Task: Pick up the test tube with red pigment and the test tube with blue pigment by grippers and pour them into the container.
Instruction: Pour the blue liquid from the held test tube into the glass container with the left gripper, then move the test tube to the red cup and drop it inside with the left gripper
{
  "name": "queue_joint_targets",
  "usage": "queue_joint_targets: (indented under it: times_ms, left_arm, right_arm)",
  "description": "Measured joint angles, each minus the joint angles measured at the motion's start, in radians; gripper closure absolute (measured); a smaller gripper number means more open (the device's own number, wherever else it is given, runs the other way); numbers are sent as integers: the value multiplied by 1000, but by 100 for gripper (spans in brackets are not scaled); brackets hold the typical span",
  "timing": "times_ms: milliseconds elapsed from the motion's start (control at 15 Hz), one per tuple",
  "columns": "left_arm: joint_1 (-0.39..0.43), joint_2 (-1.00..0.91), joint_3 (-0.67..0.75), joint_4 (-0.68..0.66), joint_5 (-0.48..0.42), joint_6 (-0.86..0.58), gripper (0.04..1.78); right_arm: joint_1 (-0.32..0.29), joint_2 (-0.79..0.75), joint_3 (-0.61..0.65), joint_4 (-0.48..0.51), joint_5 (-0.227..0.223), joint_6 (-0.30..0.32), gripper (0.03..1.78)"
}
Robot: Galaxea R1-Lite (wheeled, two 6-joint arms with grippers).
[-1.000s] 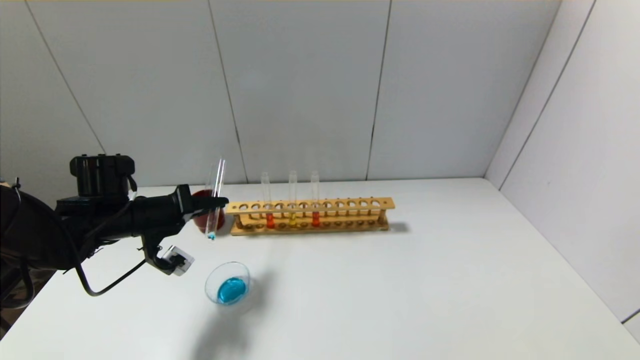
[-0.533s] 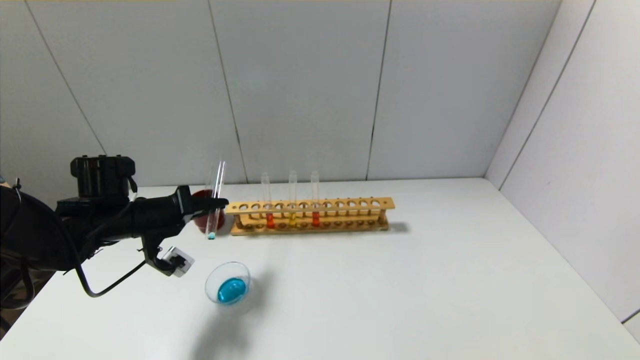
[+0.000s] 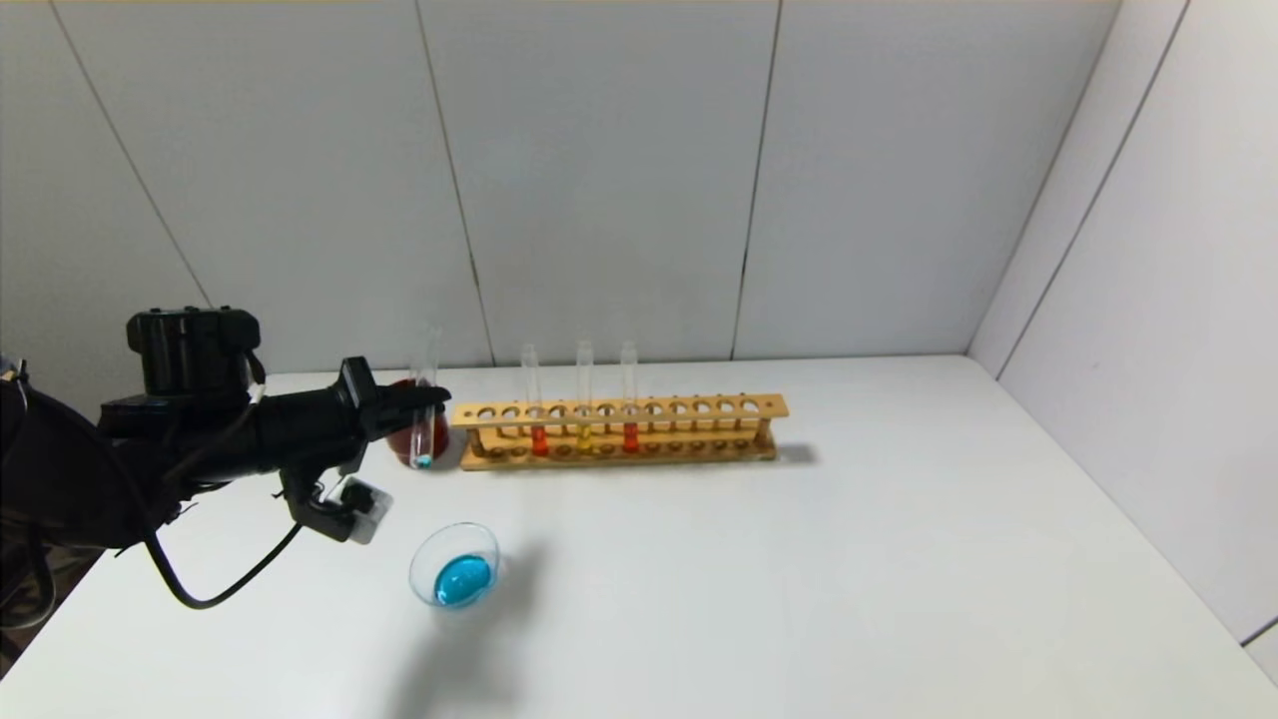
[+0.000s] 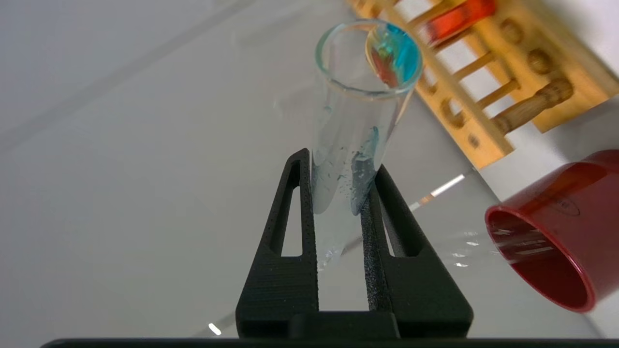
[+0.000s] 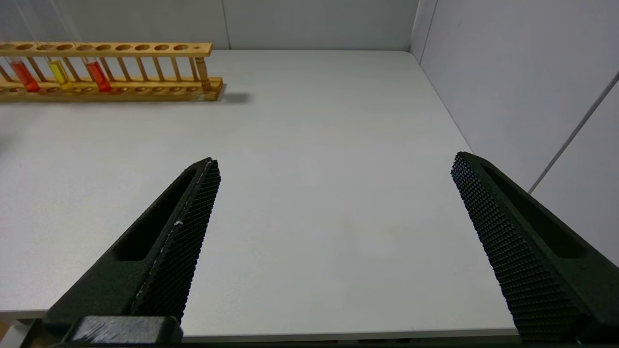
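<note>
Holding the near-empty test tube with blue pigment (image 3: pixel 424 419) upside down, clenched in my left gripper (image 3: pixel 424 399) beside the red cup (image 3: pixel 404 439), blue already in the container (image 3: pixel 454 566); next, setting it down.

My right gripper (image 5: pixel 333 232) hangs open.

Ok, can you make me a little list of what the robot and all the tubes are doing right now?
left gripper: shut on the test tube with blue pigment, held upside down by the dark red cup
tube contents: only a little blue at the mouth
container: glass dish on the table, blue liquid inside
wooden rack: three tubes standing, orange-red, yellow, orange-red
right gripper: open, over bare table
</note>
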Motion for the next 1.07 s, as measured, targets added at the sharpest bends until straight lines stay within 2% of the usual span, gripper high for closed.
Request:
queue_joint_targets:
  times_ms: [200,333,467,533,667,933,1067]
  left_arm:
    - [-6,-33,21,-210,160,-341,151]
    - [-32,-56,50,-369,357,-592,151]
    - [-73,-70,63,-484,616,-827,151]
    - [-93,-73,54,-497,753,-946,151]
    - [-118,-64,-1,-470,970,-1163,151]
    - [-133,-16,-143,-400,1144,-1526,151]
    - [-141,20,-205,-383,1272,-1710,151]
  right_arm:
    - [-1,0,0,0,0,0,6]
    - [0,0,0,0,0,0,6]
    - [0,0,0,0,0,0,6]
    - [0,0,0,0,0,0,6]
    - [0,0,0,0,0,0,6]
    - [-1,0,0,0,0,0,6]
    - [-1,0,0,0,0,0,6]
